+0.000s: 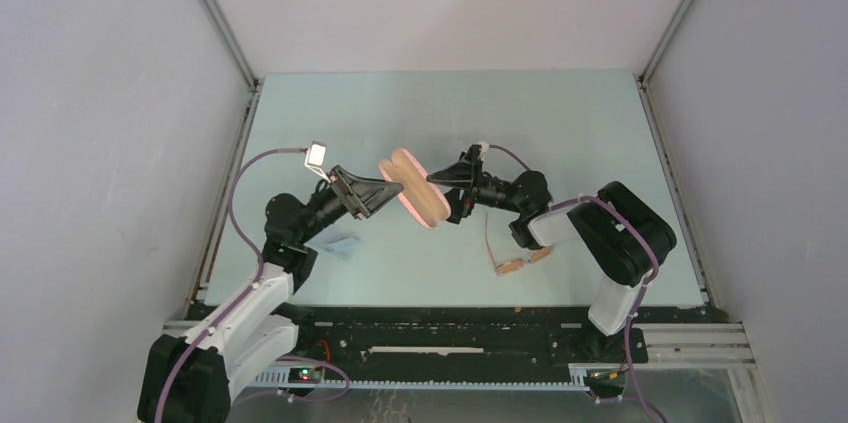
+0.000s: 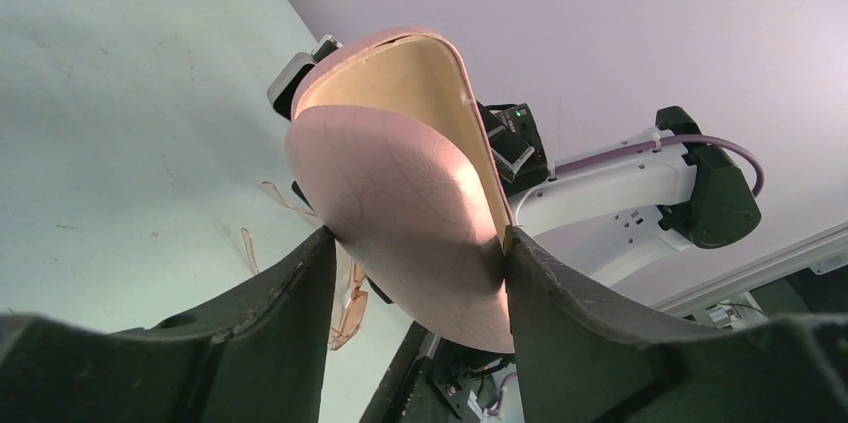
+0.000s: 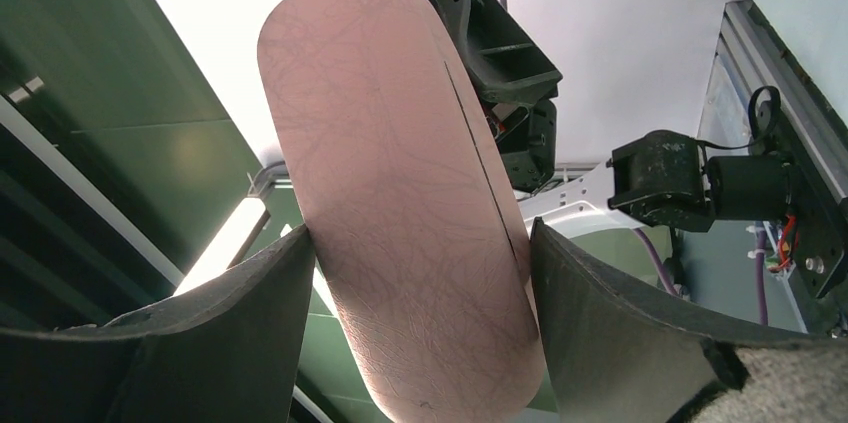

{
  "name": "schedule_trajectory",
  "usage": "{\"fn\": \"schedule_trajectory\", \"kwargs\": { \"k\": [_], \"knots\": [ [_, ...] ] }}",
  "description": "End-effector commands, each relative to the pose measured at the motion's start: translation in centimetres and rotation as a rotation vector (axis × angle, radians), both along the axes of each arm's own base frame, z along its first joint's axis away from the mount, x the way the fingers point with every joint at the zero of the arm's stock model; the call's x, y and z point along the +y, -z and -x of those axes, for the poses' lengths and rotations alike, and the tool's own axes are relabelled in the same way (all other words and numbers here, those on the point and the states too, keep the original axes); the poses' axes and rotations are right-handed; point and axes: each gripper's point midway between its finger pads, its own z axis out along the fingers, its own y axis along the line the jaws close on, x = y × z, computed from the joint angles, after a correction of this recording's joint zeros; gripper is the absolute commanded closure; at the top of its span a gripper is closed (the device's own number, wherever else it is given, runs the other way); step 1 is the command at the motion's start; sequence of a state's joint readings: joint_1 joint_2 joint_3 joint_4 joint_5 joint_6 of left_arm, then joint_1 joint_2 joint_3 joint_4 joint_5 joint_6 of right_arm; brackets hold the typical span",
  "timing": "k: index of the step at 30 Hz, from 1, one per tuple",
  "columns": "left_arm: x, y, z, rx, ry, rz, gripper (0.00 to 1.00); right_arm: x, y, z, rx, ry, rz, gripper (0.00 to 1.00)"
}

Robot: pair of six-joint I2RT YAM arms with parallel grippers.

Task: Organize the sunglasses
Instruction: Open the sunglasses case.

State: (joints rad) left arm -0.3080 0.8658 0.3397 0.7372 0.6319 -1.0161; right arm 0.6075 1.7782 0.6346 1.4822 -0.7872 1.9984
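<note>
Your left jaws and right jaws both clamp the pink case (image 1: 415, 188), one from each side, holding it ajar between them over the surface (image 1: 560, 123). The sunglasses (image 1: 512, 265) lie on the surface close beside your right arm, untouched. Expect them to be light, thin and easily bent, with slick lenses; take them at the bridge or frame front, not by the slim temple arms

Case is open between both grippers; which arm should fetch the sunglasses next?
Right, probably. The sunglasses lie on the table beside its forearm, while the left gripper clamps the pink case and could steady it.
</note>
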Motion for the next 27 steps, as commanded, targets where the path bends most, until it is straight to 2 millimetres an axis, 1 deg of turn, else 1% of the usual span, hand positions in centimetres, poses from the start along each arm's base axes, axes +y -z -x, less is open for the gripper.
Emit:
{"fn": "schedule_trajectory", "kwargs": {
  "k": [1,10,19,21,27],
  "knots": [
    [-0.8,-0.5,2.5,-0.129,0.101,-0.036,1.0,0.0,-1.3,-0.9,0.075,0.01,-0.053,0.26],
    [-0.3,-1.9,3.6,-0.229,0.084,-0.007,1.0,-0.2,-1.8,-1.3,0.132,0.017,-0.073,0.27],
    [-0.3,-2.1,4.1,-0.249,0.096,0.004,1.0,-0.1,-2.8,-1.3,0.126,0.016,-0.094,0.26],
    [-0.3,-2.2,4.2,-0.251,0.1,0.007,1.0,-0.1,-2.8,-1.4,0.13,0.016,-0.095,0.25],
    [-0.3,-1.9,4.1,-0.236,0.099,0.009,1.0,-0.2,-3.3,-1.2,0.102,0.013,-0.1,0.18]
  ]
}}
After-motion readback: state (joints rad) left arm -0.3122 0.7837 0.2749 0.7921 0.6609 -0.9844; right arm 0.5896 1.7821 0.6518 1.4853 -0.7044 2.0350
